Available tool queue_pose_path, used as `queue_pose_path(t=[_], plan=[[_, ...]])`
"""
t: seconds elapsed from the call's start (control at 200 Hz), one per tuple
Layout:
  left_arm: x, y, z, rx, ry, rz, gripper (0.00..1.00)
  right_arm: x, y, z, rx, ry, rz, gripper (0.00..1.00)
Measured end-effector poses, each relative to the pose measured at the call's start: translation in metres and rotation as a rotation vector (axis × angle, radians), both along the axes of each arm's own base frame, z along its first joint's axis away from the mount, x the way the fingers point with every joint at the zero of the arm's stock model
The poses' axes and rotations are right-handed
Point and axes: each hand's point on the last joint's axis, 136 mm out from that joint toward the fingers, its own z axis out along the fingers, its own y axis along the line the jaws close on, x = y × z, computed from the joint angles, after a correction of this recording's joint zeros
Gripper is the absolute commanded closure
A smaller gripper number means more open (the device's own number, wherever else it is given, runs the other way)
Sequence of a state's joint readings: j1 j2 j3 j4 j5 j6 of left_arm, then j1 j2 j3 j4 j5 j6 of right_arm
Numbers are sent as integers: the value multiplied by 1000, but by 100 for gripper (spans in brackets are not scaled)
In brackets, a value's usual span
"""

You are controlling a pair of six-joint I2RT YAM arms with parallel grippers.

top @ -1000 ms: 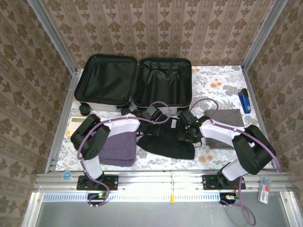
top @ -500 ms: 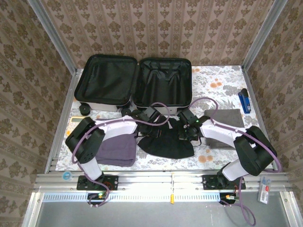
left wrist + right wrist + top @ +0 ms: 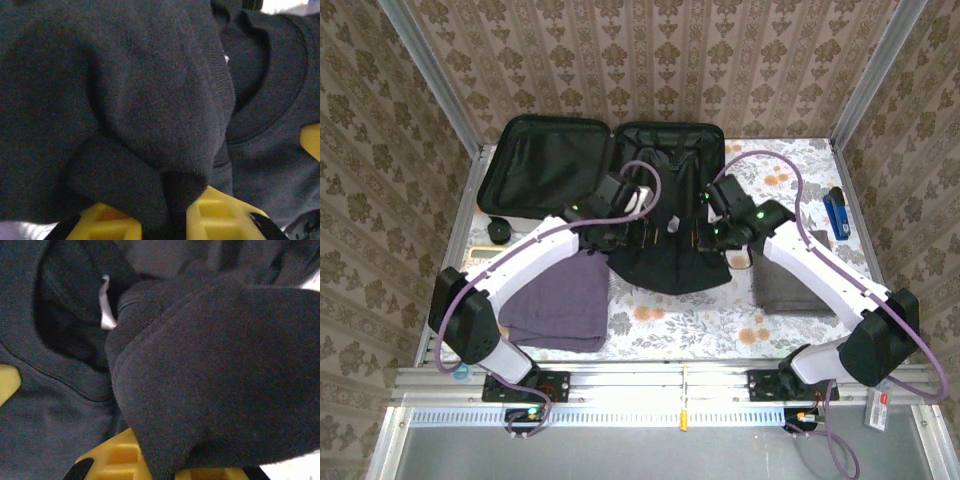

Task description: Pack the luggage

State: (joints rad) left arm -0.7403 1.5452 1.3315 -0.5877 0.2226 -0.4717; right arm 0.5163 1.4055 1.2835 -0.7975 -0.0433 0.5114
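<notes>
The luggage [image 3: 545,160] lies open at the back of the table, both black-lined halves facing up. A black sweatshirt [image 3: 665,262] hangs between my two grippers at the front edge of the suitcase's right half. My left gripper [image 3: 625,225] pinches its left side and my right gripper [image 3: 712,232] pinches its right side. In the left wrist view the yellow fingers [image 3: 222,212] are shut on a fold of dark knit [image 3: 150,100]. In the right wrist view the gripper [image 3: 170,467] is also shut on the cloth, with the collar and its white tag [image 3: 104,307] just beyond.
A folded purple towel [image 3: 560,305] lies at front left. A folded grey cloth [image 3: 790,278] sits at front right under the right arm. A blue object [image 3: 836,212] lies by the right edge and a yellow item [image 3: 478,258] by the left edge.
Both arms have stretched out and risen toward the suitcase, lifting the black sweatshirt off the table and carrying it back to the suitcase's front edge.
</notes>
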Motion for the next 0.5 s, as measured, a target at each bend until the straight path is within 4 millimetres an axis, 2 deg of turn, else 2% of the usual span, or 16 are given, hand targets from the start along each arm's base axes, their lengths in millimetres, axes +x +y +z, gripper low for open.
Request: queue_pose_path(t=[0.115,0.28,0.41,0.5], plan=[[30,5,31,-32,-55,31,100,30,1,23,10,-40,4,100],[73,0,53,-52,-118,53,100,78,2,35,12,-75,2,100],[114,-3,44,-38,-134,73,100,113,-2,32,4,-86,-10,100],[138,-2,31,-25,-130,89,100,137,-6,16,-12,-68,-23,100]])
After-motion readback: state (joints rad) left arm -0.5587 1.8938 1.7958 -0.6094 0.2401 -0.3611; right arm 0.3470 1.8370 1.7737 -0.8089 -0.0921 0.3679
